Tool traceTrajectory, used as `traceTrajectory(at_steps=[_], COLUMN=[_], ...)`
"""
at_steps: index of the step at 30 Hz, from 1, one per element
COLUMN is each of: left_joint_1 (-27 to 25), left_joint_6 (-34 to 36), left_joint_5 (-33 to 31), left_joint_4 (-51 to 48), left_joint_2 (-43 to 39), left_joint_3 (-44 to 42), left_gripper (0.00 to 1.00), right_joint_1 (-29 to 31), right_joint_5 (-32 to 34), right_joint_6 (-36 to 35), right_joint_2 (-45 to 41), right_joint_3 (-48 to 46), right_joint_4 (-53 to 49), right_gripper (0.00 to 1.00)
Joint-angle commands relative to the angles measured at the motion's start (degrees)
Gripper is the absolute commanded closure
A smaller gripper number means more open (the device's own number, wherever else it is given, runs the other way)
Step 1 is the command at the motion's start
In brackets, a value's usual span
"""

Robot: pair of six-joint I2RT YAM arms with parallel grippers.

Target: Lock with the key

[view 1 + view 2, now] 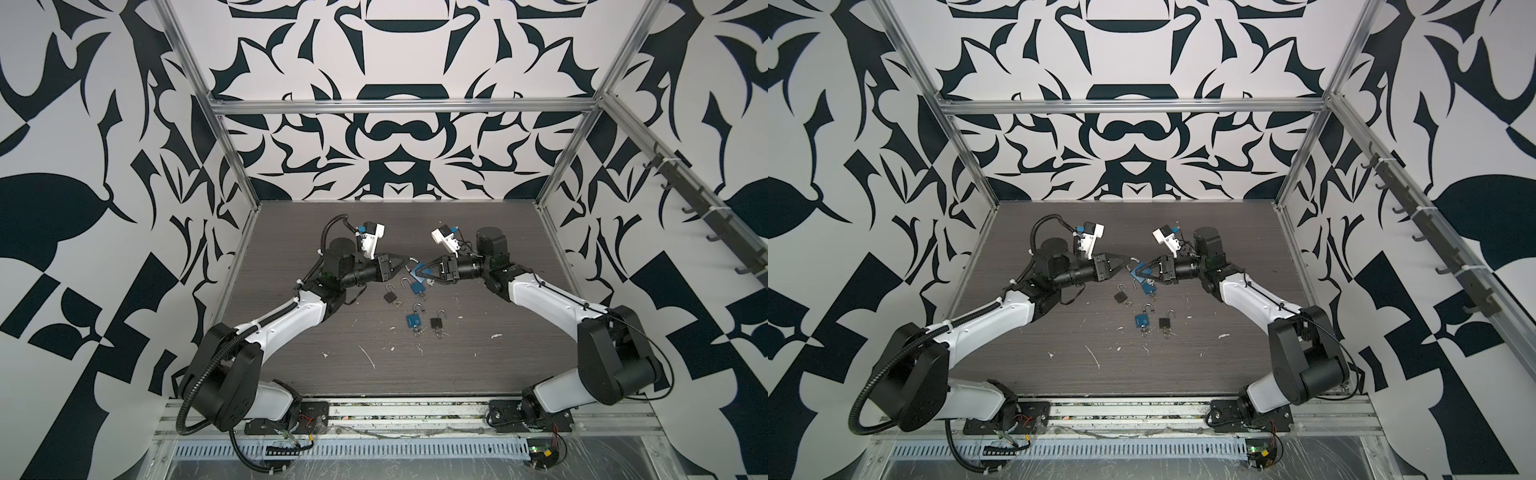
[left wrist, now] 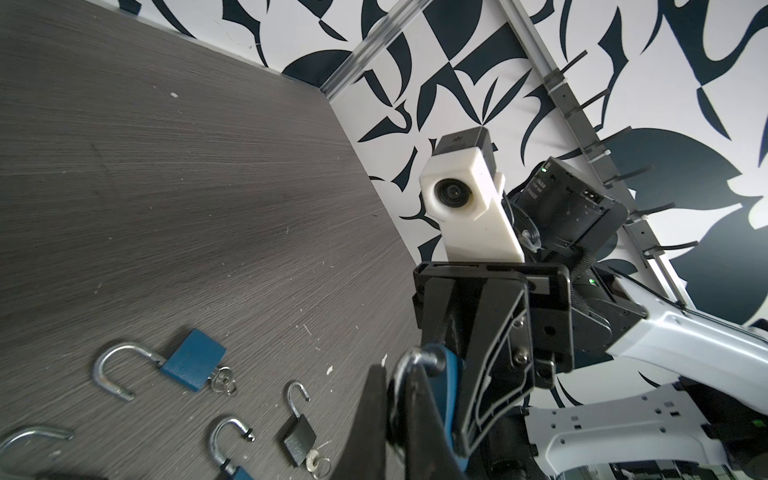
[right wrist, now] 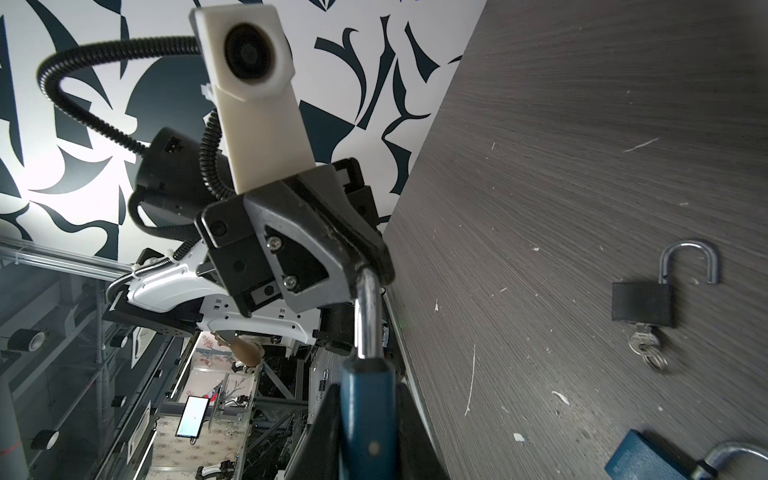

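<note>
Two grippers share one blue padlock (image 3: 365, 415), held above the table (image 1: 478, 353) at mid-scene. The right gripper (image 1: 419, 272) is clamped on the lock's body. The left gripper (image 1: 400, 260) is pinched shut on the bend of its steel shackle (image 3: 368, 316).

The chief risk is probably misalignment. If the shackle's free leg does not sit over its hole, a push would jam it against the body instead of seating it. The body is held only by its broad faces, so such a push could also swivel it in the right fingers. The rounded steel is smooth, and the left fingertips may slide off it. The held lock's key is not clearly visible, so whether it is seated there cannot be told.

Four more padlocks lie open on the table, keys in their bases. A second blue padlock (image 1: 417, 288) lies almost under the held one, with a black padlock (image 1: 390, 296) to its left. A third blue padlock (image 1: 412, 319) and another black padlock (image 1: 436, 322) lie nearer. A dropped lock would land among them, and any descent has little room.
</note>
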Motion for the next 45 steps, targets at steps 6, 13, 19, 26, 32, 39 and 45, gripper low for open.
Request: traceTrajectory(at_steps=[6,13,19,26,32,39,45], left_joint_1=[-1.7,-1.2,-0.9,0.4,2.5,2.8,3.0], left_joint_6=[2.8,2.4,1.7,0.4,0.5,1.2,1.4], left_joint_5=[14.4,13.8,12.6,6.5,4.0,2.4,1.4], left_joint_4=[-7.6,-6.5,-5.5,-6.1,-7.5,-9.5,-9.1], left_joint_2=[-2.3,-2.5,-2.3,-3.0,-4.8,-5.8,-5.3], left_joint_3=[4.3,4.1,4.0,2.6,2.5,3.8,5.0], left_gripper=[0.79,0.84,1.0,1.0,1.0,1.0,1.0], right_joint_1=[2.0,2.4,2.7,2.1,-1.0,-1.1,-0.9], right_joint_5=[9.3,8.8,9.0,10.0,8.9,8.5,7.6], right_joint_6=[-4.0,-3.8,-3.7,-1.9,3.2,2.8,4.3], right_joint_2=[-2.4,-2.1,-1.8,-2.1,-4.0,-5.6,-5.9], right_joint_3=[0.8,0.9,0.8,-0.4,-3.6,-4.7,-6.7], right_joint_4=[7.5,7.6,7.6,10.2,16.7,15.9,18.4], right_gripper=[1.0,1.0,1.0,0.66,0.59,0.58,0.58])
